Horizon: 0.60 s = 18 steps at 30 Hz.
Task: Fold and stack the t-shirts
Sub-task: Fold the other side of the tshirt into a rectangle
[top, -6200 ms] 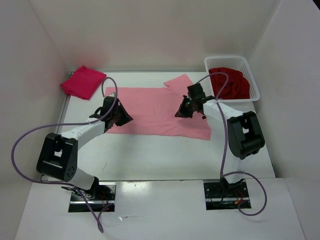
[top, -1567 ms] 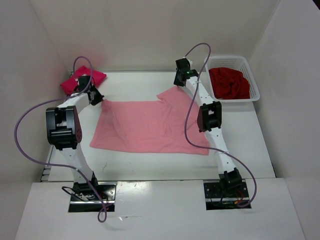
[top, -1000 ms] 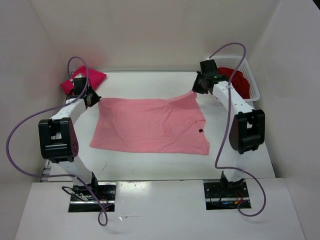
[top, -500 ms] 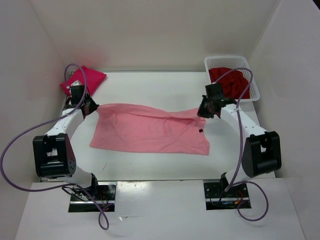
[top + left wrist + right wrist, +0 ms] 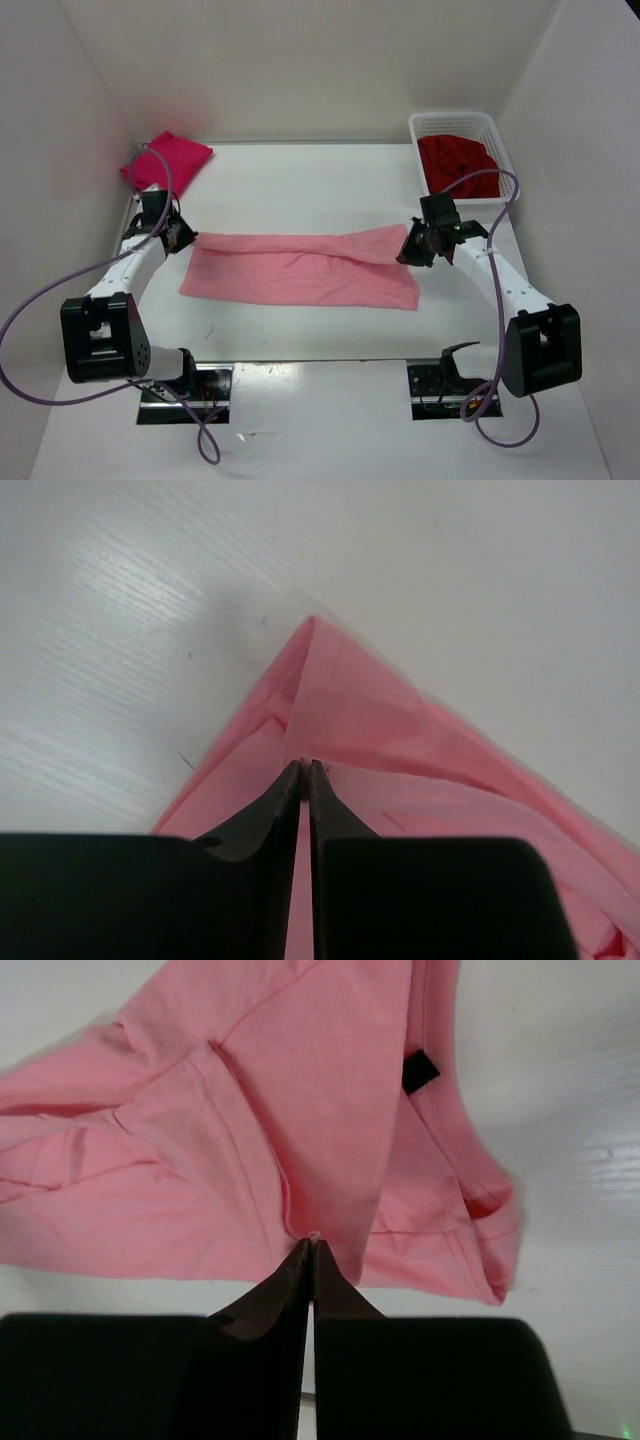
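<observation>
Nearest the arm bases, across the middle of the white worktop (image 5: 320,190), lies the light pink cloth t-shirt (image 5: 300,278). It is doubled over on itself into a long band running from the left side towards the right. Its far half lies over the near half, so I judge the first fold just about made. The band is rumpled along its far edge, and the layers at the right end are not squared up.

The left claw (image 5: 304,767) sits at the band's far-left corner, its jaws pressed almost together with a pinch of the pink fold between the tips. The right claw (image 5: 312,1242) is at the band's far-right end, likewise narrowed to a slit and nipping the cloth's edge. A small dark label lies just beyond it.

Further back, in the far-left corner, the bright crimson-magenta cloth t-shirt (image 5: 168,160) lies as a compact folded square, well apart from both claws. It looks finished, and I take it for the base of the stack. In the far-right corner the dark red cloth t-shirt (image 5: 458,168) is heaped, unfolded, inside the white plastic lattice basket (image 5: 452,116), with neither claw touching it.

By my reckoning one shirt is done, one is partway with further folds and stacking left, and one is not begun.
</observation>
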Each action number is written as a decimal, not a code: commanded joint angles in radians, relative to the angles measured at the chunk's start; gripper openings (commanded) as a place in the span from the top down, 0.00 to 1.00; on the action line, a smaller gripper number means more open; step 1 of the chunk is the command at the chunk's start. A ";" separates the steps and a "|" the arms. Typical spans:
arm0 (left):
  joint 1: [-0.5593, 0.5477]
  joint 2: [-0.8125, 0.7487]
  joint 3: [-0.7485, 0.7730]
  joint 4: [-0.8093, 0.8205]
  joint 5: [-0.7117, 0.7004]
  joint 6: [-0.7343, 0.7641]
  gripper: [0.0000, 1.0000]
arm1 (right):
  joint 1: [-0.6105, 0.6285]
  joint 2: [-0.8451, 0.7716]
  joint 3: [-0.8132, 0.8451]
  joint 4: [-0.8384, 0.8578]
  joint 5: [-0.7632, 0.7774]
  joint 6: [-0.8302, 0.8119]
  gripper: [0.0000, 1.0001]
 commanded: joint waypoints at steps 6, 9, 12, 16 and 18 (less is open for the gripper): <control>0.062 -0.092 -0.018 -0.047 0.078 -0.083 0.71 | -0.005 -0.100 -0.015 -0.043 -0.030 0.049 0.79; 0.062 -0.104 0.019 -0.035 0.093 -0.097 0.71 | -0.005 -0.090 0.013 -0.031 -0.030 0.026 0.79; 0.051 -0.080 0.019 0.038 0.176 -0.097 0.70 | 0.019 0.015 0.048 0.033 0.002 -0.002 0.93; -0.077 -0.044 -0.010 0.112 0.139 -0.087 0.67 | 0.068 0.188 0.120 0.107 0.056 -0.026 1.00; -0.107 -0.008 -0.010 0.125 0.112 -0.087 0.67 | 0.094 0.247 0.169 0.150 0.077 -0.052 0.96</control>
